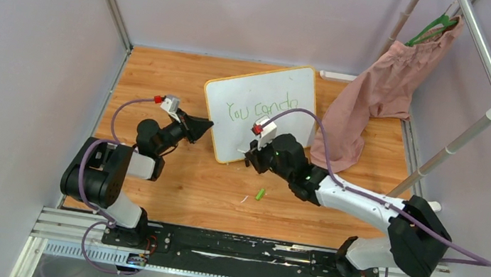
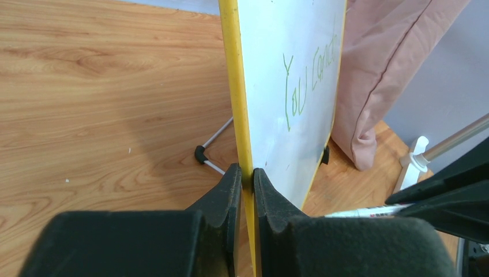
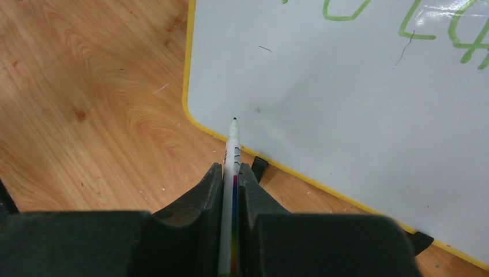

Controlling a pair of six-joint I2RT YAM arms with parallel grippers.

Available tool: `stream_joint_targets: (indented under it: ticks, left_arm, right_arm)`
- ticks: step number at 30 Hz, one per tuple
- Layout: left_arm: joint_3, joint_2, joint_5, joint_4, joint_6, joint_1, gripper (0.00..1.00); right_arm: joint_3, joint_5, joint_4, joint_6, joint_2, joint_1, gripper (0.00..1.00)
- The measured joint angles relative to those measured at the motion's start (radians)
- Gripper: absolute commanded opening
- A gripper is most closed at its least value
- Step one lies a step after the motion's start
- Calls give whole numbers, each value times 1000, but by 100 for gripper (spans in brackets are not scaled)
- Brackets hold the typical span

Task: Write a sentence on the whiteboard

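Top view first: the whiteboard point(image 1: 237, 136) stands propped near the worktop's point(image 1: 164, 78) far edge, about mid-width, and the sentence point(image 1: 261, 109) reads "You can do" in green. The left gripper point(image 1: 205, 127) is at the board's left edge and the right gripper point(image 1: 250, 158) at its lower edge. A small green piece point(image 1: 260, 194) lies nearer the near edge.

Left wrist view — the jaws are clenched on the yellow rim, one finger on each side.

Right wrist view — the claw grasps a marker point(image 3: 233, 144), its tip over the board's bare lower-left corner. Whether it touches, I cannot tell.
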State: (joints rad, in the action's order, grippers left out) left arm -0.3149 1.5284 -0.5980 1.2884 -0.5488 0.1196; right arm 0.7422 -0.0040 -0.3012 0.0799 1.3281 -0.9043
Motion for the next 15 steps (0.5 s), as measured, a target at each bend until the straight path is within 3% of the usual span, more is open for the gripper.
stream_joint_targets:
  ticks: [15]
  left_arm:
    - [0,-5,0,-8,2,0,0]
  right_arm:
    - [78,110,4,-1,93,-1,0]
